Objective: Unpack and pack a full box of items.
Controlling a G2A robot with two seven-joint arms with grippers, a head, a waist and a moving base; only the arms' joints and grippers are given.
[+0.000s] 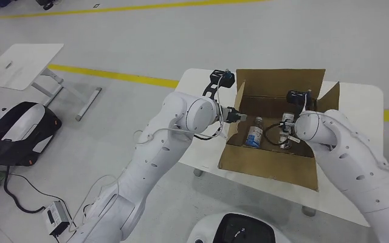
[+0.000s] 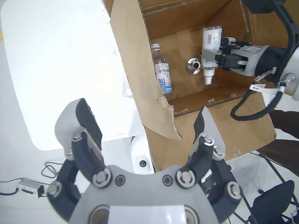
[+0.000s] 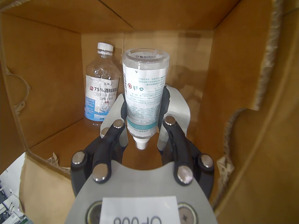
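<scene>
An open cardboard box (image 1: 267,164) stands on the white table (image 1: 200,85). My right gripper (image 3: 143,99) is inside it, shut on a white-labelled spray bottle (image 3: 144,78) held nozzle toward the wrist, above the box floor. A clear bottle with a blue label (image 3: 101,87) rests against the box wall beside it. On the box floor lies a small round metal part (image 2: 193,65). My left gripper (image 2: 142,110) hangs open and holds nothing, just outside the box's left wall (image 2: 210,129), by a torn flap. From above, the left gripper (image 1: 238,115) sits at the box's left edge.
The box's flaps are folded open around the opening, and one left flap (image 2: 163,122) is ripped. Bare table surface (image 2: 58,59) lies left of the box. On the floor to the far left stand a small white side table (image 1: 27,64) and a black-and-white case (image 1: 24,130).
</scene>
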